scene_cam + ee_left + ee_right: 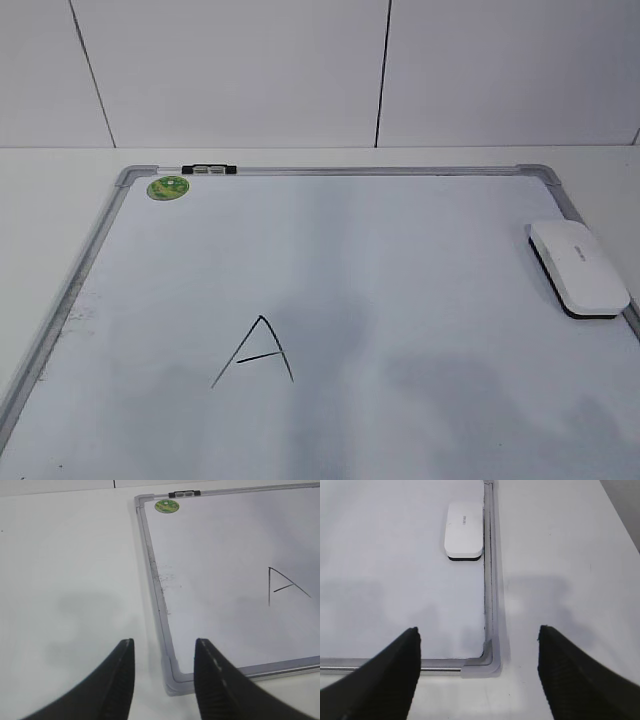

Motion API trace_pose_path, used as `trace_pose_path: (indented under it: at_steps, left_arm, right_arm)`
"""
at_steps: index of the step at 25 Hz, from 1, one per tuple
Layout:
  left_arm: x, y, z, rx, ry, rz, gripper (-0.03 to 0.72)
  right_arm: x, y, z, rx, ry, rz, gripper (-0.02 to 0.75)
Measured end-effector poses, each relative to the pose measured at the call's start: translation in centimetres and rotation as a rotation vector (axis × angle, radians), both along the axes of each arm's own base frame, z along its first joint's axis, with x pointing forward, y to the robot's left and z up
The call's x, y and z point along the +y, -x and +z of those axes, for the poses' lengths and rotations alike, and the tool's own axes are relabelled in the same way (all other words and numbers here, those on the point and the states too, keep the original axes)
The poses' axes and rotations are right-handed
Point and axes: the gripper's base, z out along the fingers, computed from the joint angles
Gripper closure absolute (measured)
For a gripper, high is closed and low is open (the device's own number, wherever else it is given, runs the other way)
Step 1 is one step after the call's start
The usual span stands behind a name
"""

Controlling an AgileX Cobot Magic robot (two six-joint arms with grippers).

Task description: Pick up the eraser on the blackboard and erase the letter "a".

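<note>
The white eraser (578, 267) with its black felt base lies flat at the blackboard's (400, 250) right edge. A capital "A" (255, 350) is drawn near the board's middle, well apart.

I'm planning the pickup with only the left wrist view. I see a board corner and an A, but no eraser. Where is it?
Observer: The eraser lies on the blackboard, close beside its right frame edge, towards the far corner.
Operator: Is the right hand near it?
Observer: No. The right hand hovers open above the board's near right corner, with the eraser ahead of it and well apart.
Operator: How does the eraser lie?
Observer: It lies with its long side along that frame edge, white top up and black base down.
</note>
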Motion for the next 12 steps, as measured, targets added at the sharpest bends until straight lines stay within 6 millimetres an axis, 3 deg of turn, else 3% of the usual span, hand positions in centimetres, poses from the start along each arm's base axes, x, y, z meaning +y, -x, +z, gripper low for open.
trace_pose_path:
  at_steps: [12]
  left_arm:
    - [0.09, -0.01, -0.02, 0.000, -0.009, 0.006, 0.391]
  right_arm:
    - [0.00, 0.00, 0.00, 0.000, 0.000, 0.000, 0.159]
